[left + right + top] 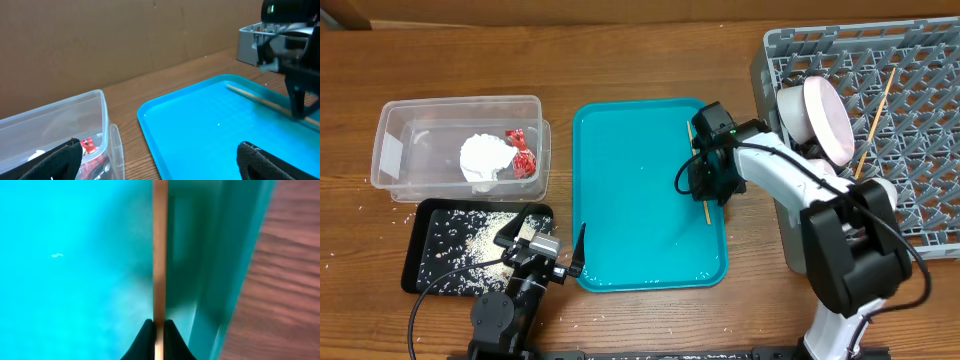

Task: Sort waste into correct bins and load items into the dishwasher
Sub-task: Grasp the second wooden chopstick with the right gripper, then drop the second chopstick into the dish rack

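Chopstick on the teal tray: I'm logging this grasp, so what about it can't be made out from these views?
Overhead: the right gripper covers the middle of the chopstick, hiding the contact.
Right wrist: the fingers pinch it, but both ends run off the frame; whether it is lifted off the teal tray is unclear.
Left wrist: the frame's right edge cuts off its near end.

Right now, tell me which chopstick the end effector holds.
The chopstick at the teal tray's right side, pinched by the right end effector. The other chopstick lies untouched in the grey rack.
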Tool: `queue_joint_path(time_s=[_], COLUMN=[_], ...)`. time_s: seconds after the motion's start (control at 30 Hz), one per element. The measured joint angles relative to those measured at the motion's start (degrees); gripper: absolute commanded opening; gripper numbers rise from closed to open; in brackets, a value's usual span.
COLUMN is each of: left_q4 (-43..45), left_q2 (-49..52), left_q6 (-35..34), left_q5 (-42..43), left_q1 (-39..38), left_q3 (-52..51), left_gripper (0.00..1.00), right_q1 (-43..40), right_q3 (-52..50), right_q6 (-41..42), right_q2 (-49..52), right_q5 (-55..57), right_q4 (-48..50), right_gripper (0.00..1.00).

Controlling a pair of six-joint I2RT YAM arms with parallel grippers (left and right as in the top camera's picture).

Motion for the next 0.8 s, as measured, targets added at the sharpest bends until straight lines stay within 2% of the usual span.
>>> queue_joint_path(time_s=[0.17, 0.33, 0.43, 0.6, 0.8], left_q4=[0.00, 0.00, 0.00, 0.00, 0.00], left_q2=[0.00, 0.00, 0.00, 0.00, 0.00], left_q6=[0.00, 0.00, 0.00, 0.00, 0.00], left_q5=[0.00, 0.02, 0.02, 0.00, 0.02], left_q1=[0.00, 0.00, 0.00, 0.00, 0.00], left_q3=[0.00, -0.02, -0.02, 0.00, 0.00], left_gripper=[1.00, 1.00, 1.00, 1.00, 1.00], right_q1=[-3.69, -17.75, -26.82, -35.19, -36.70], right_q3=[9.51, 13.00, 13.00, 12.94, 12.63], right_q6=[-0.04, -3.34, -5.05, -5.88, -6.05], right_q2=[-14.95, -26.67, -24.55, -15.72, -5.92], right_q5=[3.17, 14.05, 17.07, 18.64, 23.71], right_q4=[-1.44, 1.95, 2.60, 2.03, 3.21], right_gripper=[0.04, 0.04, 0.04, 0.04, 0.04])
